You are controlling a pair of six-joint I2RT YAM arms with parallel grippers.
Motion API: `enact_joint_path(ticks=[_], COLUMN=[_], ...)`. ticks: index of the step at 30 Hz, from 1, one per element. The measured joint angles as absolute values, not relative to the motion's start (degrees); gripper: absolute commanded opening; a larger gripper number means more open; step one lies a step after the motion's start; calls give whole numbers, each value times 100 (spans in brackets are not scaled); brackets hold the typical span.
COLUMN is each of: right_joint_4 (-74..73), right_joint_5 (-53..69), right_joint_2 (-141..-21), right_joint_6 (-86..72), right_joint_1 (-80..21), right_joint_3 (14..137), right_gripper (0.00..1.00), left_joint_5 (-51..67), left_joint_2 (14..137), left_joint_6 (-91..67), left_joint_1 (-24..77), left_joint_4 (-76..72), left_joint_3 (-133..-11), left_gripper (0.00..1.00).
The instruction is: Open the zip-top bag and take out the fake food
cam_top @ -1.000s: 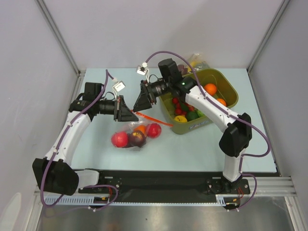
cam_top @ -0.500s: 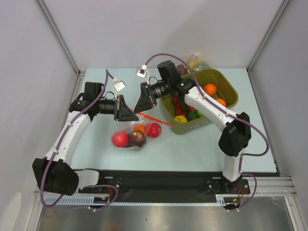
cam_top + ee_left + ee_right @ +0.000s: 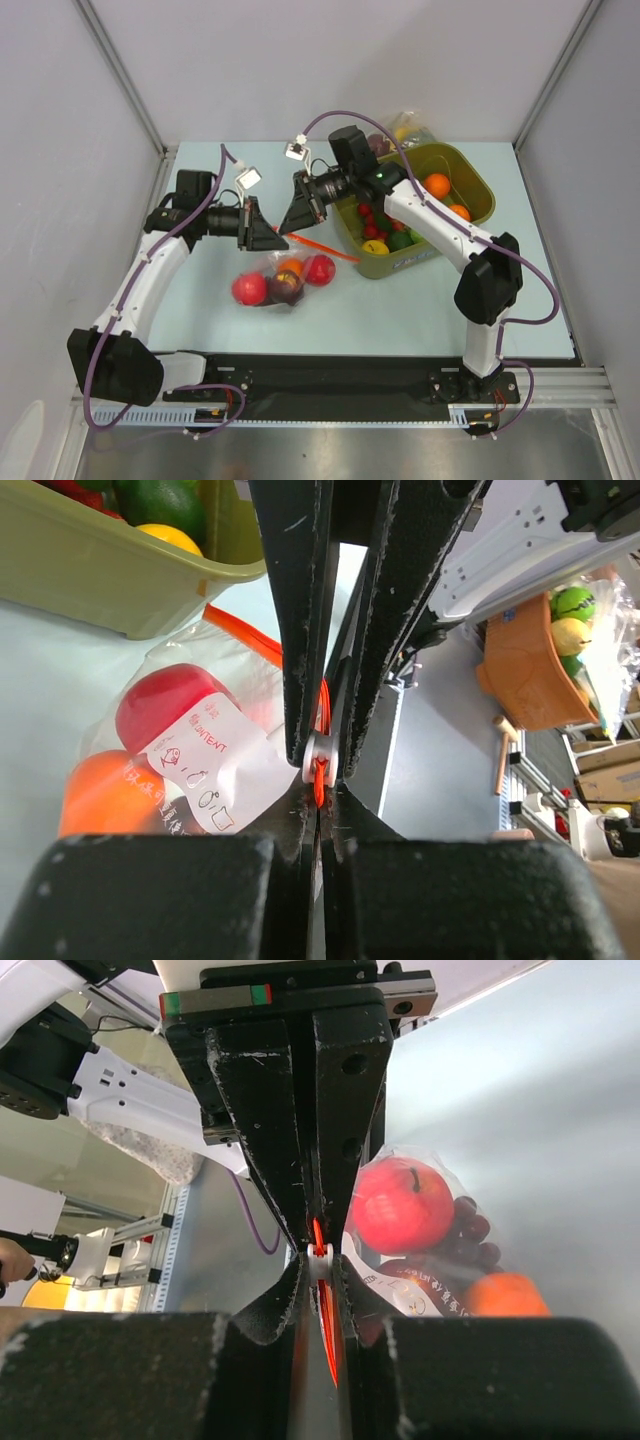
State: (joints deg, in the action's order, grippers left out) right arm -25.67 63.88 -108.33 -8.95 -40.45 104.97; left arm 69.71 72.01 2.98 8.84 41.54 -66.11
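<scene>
The zip-top bag (image 3: 287, 272) lies on the table between my arms, its red-orange zip strip (image 3: 322, 247) raised toward both grippers. Inside it I see a red apple (image 3: 320, 269), an orange fruit (image 3: 291, 267), a dark maroon fruit (image 3: 287, 288) and another red fruit (image 3: 249, 289) at its left end. My left gripper (image 3: 268, 238) is shut on the strip's end (image 3: 319, 780). My right gripper (image 3: 296, 214) faces it, shut on the white zip slider (image 3: 320, 1253). The right wrist view shows the apple (image 3: 402, 1203), dark purple grapes (image 3: 470, 1232) and the orange (image 3: 505, 1295) through the plastic.
An olive-green bin (image 3: 478, 187) stands right of the bag, holding oranges, a lime, a lemon and small red chillies. A second clear bag (image 3: 405, 125) with yellow and dark fruit lies behind the bin. Grey walls close in the table on three sides.
Almost nothing differs. The right wrist has shifted very slightly, and the right gripper has closed on the strip, while the left keeps its hold.
</scene>
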Motion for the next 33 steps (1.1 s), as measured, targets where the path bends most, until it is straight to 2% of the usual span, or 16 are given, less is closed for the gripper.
enact_joint_path(ticks=[17, 33], right_joint_4=[-2919, -3426], right_joint_5=[6294, 5955], right_joint_2=[-10833, -10833], right_joint_6=[-517, -130], right_joint_1=[-3879, -3798], right_joint_3=[10361, 10296], right_gripper=[0, 0], left_joint_5=[6543, 5636], left_joint_2=[7179, 7043], left_joint_6=[270, 298], left_joint_1=[781, 585], left_joint_4=[4038, 3896], left_joint_3=[-6539, -6539], left_gripper=[0, 0])
